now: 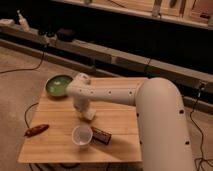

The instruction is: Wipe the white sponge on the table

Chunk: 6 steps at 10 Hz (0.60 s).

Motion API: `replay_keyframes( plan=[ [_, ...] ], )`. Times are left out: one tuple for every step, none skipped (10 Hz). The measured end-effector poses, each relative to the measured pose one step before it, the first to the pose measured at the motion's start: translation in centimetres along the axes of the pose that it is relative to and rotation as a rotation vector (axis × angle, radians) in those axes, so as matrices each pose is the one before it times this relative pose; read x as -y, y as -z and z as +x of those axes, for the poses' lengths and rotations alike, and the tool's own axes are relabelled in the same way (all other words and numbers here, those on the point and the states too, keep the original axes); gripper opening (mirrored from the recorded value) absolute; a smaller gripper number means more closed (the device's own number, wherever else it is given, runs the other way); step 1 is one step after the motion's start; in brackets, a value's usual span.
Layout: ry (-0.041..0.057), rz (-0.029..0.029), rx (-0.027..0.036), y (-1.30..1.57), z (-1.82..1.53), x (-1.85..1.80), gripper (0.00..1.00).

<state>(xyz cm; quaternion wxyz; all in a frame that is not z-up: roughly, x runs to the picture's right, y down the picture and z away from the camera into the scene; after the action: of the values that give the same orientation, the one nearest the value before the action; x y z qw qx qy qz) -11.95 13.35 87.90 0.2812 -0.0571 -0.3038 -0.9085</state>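
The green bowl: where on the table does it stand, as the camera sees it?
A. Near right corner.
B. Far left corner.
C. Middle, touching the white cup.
B: the green bowl sits at the far left corner of the table, apart from the white cup near the front edge; the gripper is at the white sponge, mid-table.

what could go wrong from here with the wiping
1. The gripper is down at the white sponge near the middle of the table; the white cup stands close on the near side, so a stroke toward it could tip it.
2. The green bowl sits close behind the arm; a sweep that way might shove it off.
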Motion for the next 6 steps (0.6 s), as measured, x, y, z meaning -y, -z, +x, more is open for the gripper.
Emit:
replay_keyframes(
  plan=[
    [-0.01161,-0.00945,-0.00622,0.002,0.322,-1.216,0.26],
    [-0.00650,-0.00558,-0.00436,-0.085,0.481,-0.971,0.26],
    [-0.00606,-0.00408,-0.00262,-0.132,0.629,-1.036,0.26],
    [-0.00162,-0.00065,-0.00356,-0.175,0.862,-0.743,0.26],
    [0.00202,-0.00024,-0.00453,-0.141,1.055,-0.591,0.26],
    [0.00970,0.00020,-0.00485,-0.078,1.216,-0.194,0.26]
  ],
)
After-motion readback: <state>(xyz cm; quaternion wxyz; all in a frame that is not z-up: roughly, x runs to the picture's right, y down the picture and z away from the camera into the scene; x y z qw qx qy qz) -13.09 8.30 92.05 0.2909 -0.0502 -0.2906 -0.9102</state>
